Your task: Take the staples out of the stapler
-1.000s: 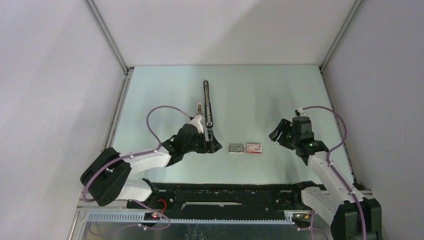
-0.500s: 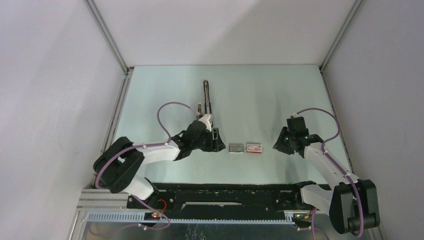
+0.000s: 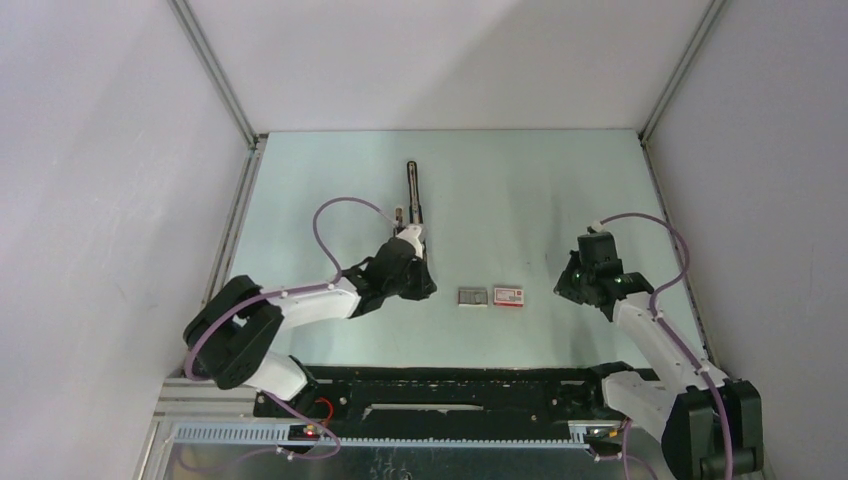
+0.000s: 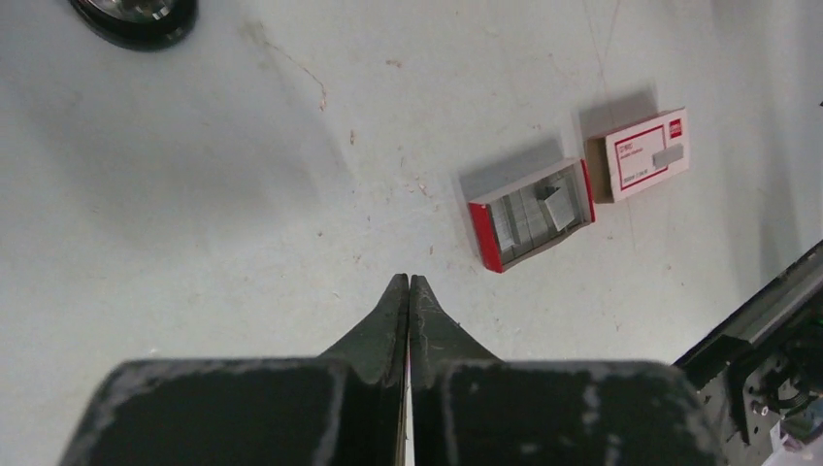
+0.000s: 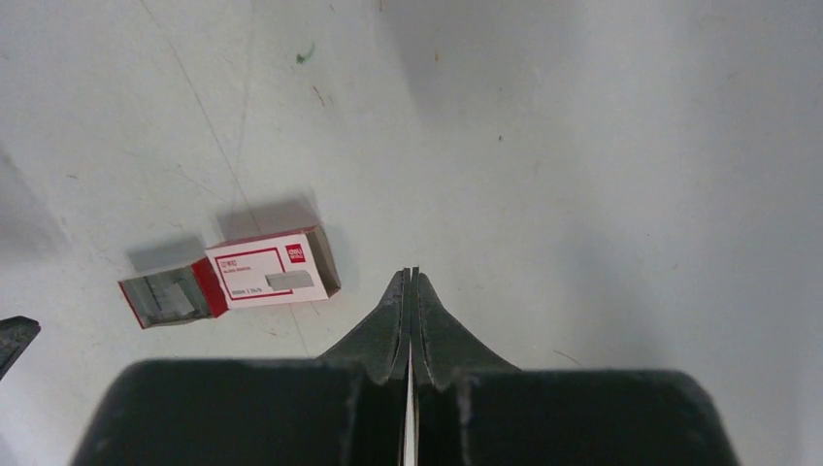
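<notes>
The stapler (image 3: 413,200) is a long thin black bar lying flat toward the back of the table; its rounded end (image 4: 136,12) shows at the top left of the left wrist view. A short thin piece (image 3: 399,215) lies against its left side, possibly the staples, too small to tell. My left gripper (image 3: 426,287) sits just in front of the stapler's near end, shut with nothing between its fingertips (image 4: 408,282). My right gripper (image 3: 563,288) hovers at the right, also shut and empty (image 5: 410,275).
A grey tray of staples with a red end (image 3: 472,297) (image 4: 532,214) and its red-and-white sleeve (image 3: 509,295) (image 5: 274,267) lie side by side between the two grippers. The black rail of the arm bases (image 3: 450,385) runs along the near edge.
Both grippers went from open to shut, on nothing. The left one stayed by the stapler's near end; the right one shifted slightly toward the near right.
</notes>
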